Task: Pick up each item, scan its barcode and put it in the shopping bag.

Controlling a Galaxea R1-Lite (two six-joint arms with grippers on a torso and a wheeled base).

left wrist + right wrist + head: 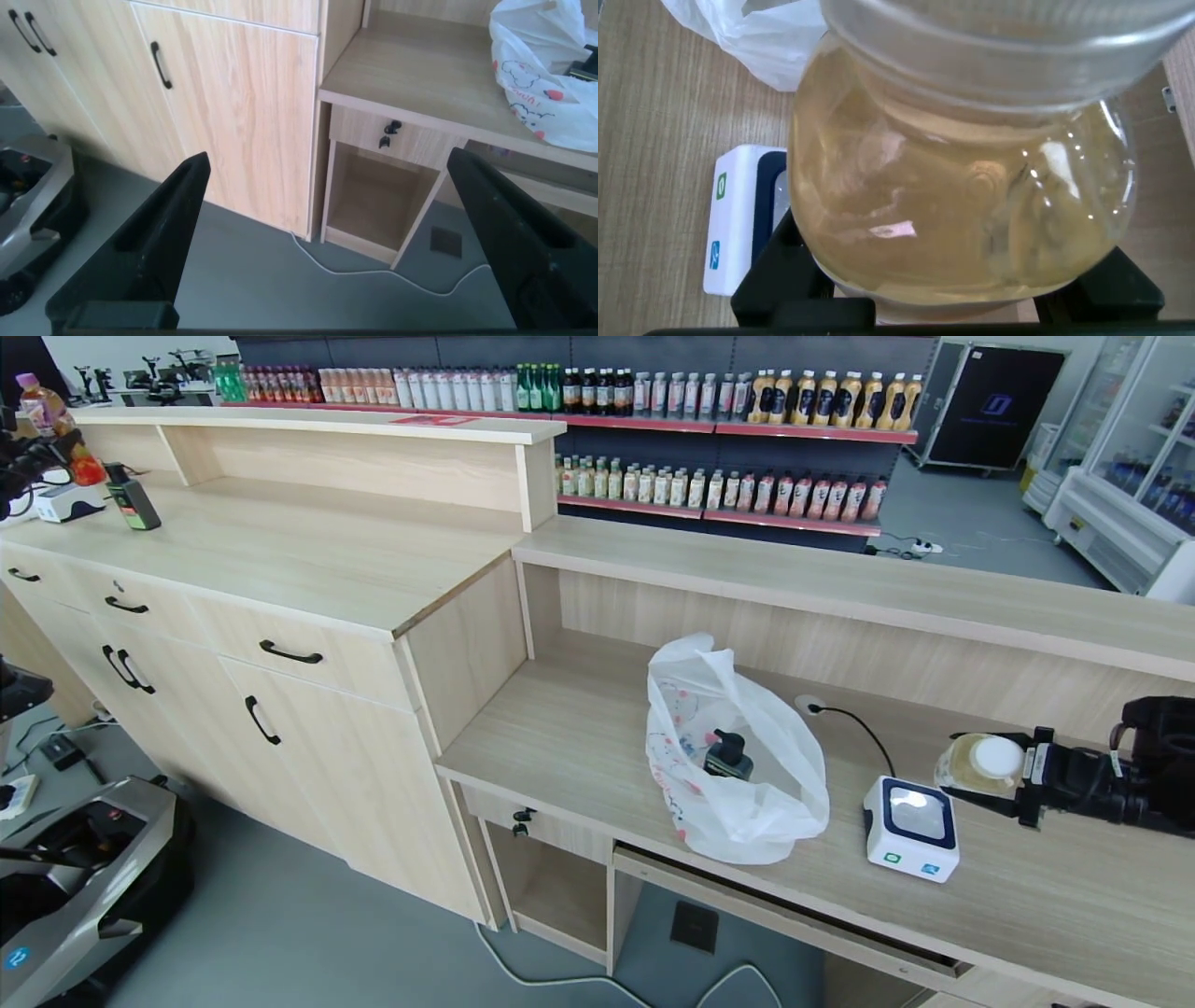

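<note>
Right gripper (1006, 773) is clenched on the bottle (977, 761), a clear one with pale yellowish liquid and a white cap. It's held low over the counter (1074, 896), just to the right of the scanner (910, 826). So I reckon I'm on the scan step.

To do it well, I want the bottle carried over the scanner's lit window with the label facing it. I can't make out where the barcode sits, so I'd roll the wrist slowly until it reads. I'd also stay close without bumping the scanner, since that little box looks light enough to slide.

Next out, the shopping bag (738, 756) sits slumped just left of the scanner with its mouth open upward and a dark bottle (726, 754) already inside. The floppy rim is what I'd watch on the drop.

The scanner's cable (864, 728) runs back to a hole in the counter, out of the path. Left gripper (327, 168) hangs released, holding nothing, up in front of the cabinets, well away.
</note>
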